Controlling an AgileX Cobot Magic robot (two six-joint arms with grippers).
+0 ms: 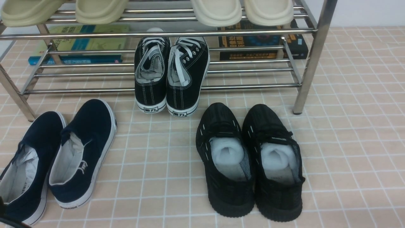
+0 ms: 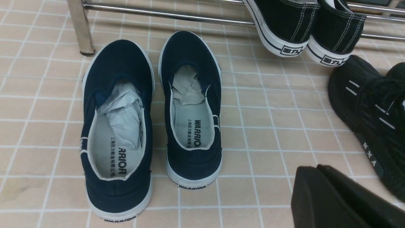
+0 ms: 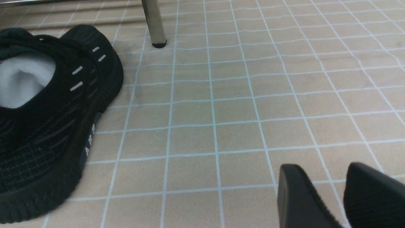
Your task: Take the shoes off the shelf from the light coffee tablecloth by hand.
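Observation:
The pair of navy-blue slip-on shoes stands side by side on the light coffee tablecloth, in front of the shelf's left leg, heels toward me. In the left wrist view both shoes show white soles marked WARRIOR and crumpled paper inside. The chrome shelf stands behind them. My left gripper hovers over the cloth beside the shoes' heels, shut with nothing in it. My right gripper is open and empty over bare cloth, to the right of the black knit shoes.
Black lace-up sneakers rest on the shelf's lower tier, heels over the front rod. All-black knit shoes with white stuffing stand on the cloth, centre right. Cream slippers sit on the upper tier. Books lie under the shelf.

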